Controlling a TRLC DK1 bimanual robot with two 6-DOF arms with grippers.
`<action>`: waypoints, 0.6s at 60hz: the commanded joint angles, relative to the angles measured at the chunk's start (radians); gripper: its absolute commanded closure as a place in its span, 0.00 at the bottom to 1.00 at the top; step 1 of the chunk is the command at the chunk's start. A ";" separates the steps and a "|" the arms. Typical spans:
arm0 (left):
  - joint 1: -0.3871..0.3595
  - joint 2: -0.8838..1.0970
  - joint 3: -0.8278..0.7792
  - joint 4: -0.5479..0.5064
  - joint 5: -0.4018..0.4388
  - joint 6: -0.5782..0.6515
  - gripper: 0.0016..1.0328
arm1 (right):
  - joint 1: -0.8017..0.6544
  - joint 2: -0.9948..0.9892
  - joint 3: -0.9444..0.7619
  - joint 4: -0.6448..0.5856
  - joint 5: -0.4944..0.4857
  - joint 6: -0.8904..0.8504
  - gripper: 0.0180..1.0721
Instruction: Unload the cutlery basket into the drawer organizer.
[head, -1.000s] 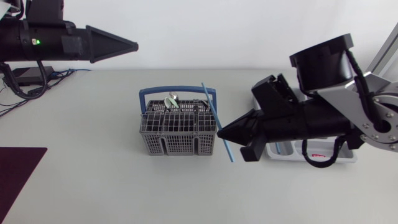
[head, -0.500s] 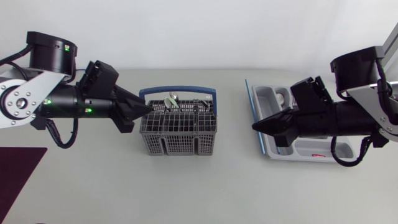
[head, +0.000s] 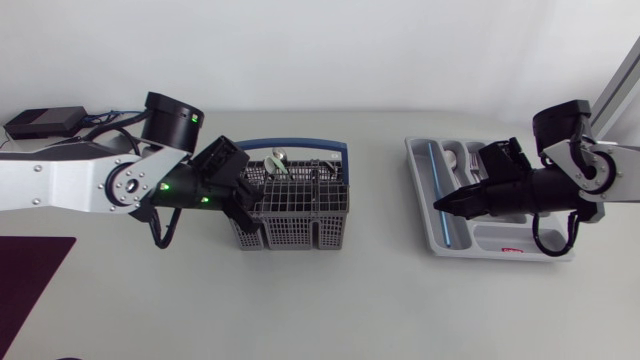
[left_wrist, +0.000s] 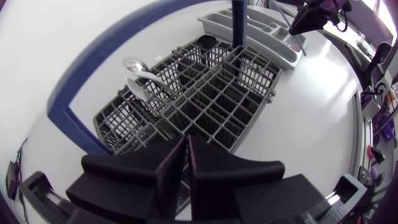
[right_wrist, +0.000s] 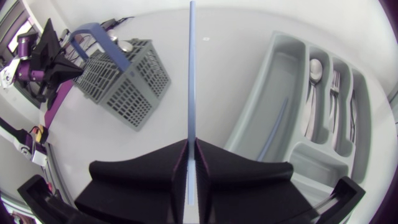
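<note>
The grey cutlery basket (head: 290, 215) with a blue handle (head: 290, 146) stands mid-table and holds a spoon (head: 277, 160) and another spoon (left_wrist: 138, 92). My left gripper (head: 246, 206) sits at the basket's left edge. In its wrist view the fingertips (left_wrist: 186, 142) are pressed together over the grid, with nothing seen between them. My right gripper (head: 438, 206) is over the grey drawer organizer (head: 560, 250), shut on a thin light-blue straw (right_wrist: 191, 74). The straw (head: 434, 165) runs along the long left compartment. A second blue stick (right_wrist: 273, 138) lies in that compartment. Spoons (right_wrist: 316, 68) and forks (right_wrist: 339, 87) lie in others.
A dark mat (head: 30, 280) lies at the table's front left corner. A black box (head: 45, 122) with cables sits at the back left. Bare tabletop lies between the basket and the organizer (right_wrist: 292, 162).
My left arm came down from the back left to the basket's left edge and its fingers closed. My right arm carried the straw from beside the basket to over the organizer.
</note>
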 joint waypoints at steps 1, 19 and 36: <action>-0.015 0.050 -0.003 0.008 -0.019 -0.020 0.83 | -0.028 0.092 0.052 0.021 0.033 0.018 0.94; -0.012 0.012 -0.006 0.004 -0.022 -0.035 0.83 | -0.056 0.311 0.179 0.039 0.179 0.104 0.94; 0.000 -0.085 -0.016 -0.021 -0.022 -0.038 0.83 | -0.066 0.472 0.276 0.035 0.257 0.143 0.90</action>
